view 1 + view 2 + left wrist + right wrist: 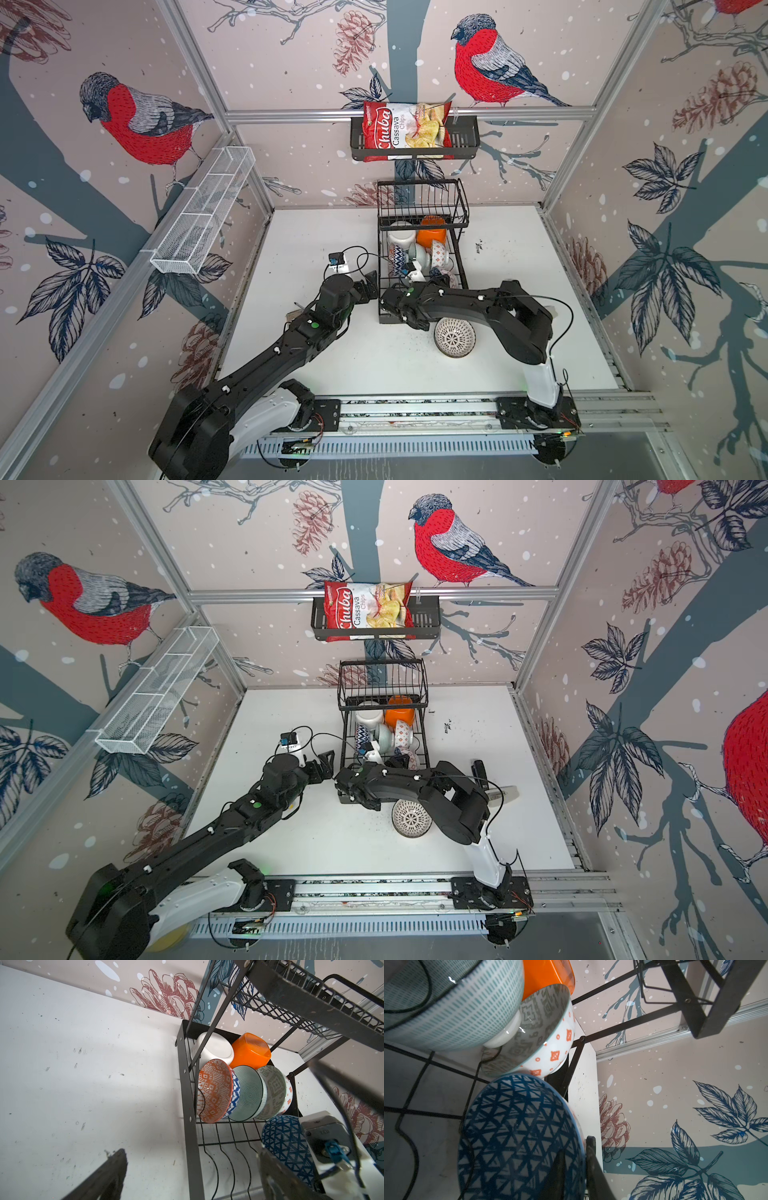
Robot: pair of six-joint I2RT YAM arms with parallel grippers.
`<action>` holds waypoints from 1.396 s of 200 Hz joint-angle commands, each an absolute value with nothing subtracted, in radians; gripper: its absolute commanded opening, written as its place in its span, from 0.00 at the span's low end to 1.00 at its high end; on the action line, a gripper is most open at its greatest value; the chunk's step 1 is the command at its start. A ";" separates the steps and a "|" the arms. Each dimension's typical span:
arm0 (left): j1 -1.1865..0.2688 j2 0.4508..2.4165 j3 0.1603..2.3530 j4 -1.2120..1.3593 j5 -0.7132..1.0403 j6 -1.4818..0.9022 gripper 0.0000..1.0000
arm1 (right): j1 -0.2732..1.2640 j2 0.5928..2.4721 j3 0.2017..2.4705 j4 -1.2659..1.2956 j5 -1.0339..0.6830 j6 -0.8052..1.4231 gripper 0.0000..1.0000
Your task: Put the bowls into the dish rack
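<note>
Counter (332, 353): dish rack (188, 1093) at far centre, most bowls loaded. A lattice bowl (454, 341) sits outside it, near-right. Likely ceramic: heavy, slick, chippable, so pinch its rim. Your right hand (575, 1147) straddles the blue-triangle bowl (519, 1136) at its rim; can't tell if it's gripping. Left hand (370, 286) is wide open and empty.

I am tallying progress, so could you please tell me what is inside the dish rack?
In the dish rack, lower tier, six bowls: white, orange, red-patterned, green-spiral, grey-patterned and blue-triangle. The right arm hides the rack's near end in both top views.
</note>
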State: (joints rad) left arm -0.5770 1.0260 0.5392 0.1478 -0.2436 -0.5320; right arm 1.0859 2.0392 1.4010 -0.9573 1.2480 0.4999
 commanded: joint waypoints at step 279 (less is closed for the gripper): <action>-0.572 0.984 0.559 0.137 -0.242 -0.545 0.96 | 1.036 1.771 1.458 -0.847 0.982 0.534 0.82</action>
